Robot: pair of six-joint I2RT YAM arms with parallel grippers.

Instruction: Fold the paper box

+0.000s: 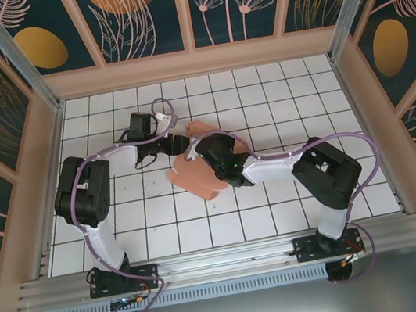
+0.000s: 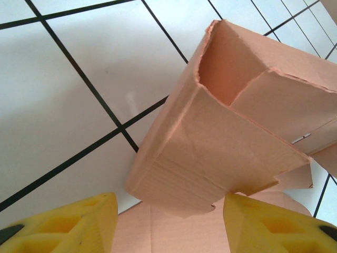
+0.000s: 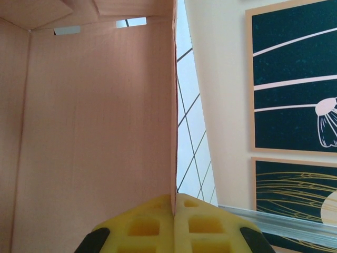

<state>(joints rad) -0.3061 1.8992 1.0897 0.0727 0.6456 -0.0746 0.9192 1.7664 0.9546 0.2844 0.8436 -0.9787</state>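
Note:
The salmon-pink paper box (image 1: 195, 175) lies partly folded on the white tiled floor, mid-table. My right gripper (image 1: 206, 156) sits over it. In the right wrist view that gripper (image 3: 174, 203) is shut on the edge of an upright wall of the paper box (image 3: 95, 121). My left gripper (image 1: 161, 149) reaches in from the box's left side. In the left wrist view its yellow fingers (image 2: 68, 226) stand apart, so the left gripper (image 2: 168, 226) is open. A folded-up corner flap of the paper box (image 2: 210, 142) hangs between them, with a gap to the left finger.
The white tiled floor (image 1: 280, 208) is ringed by peach-framed walls with dark floral panels (image 1: 138, 16). A metal rail (image 1: 224, 260) runs along the near edge by both arm bases. Purple cables loop along each arm.

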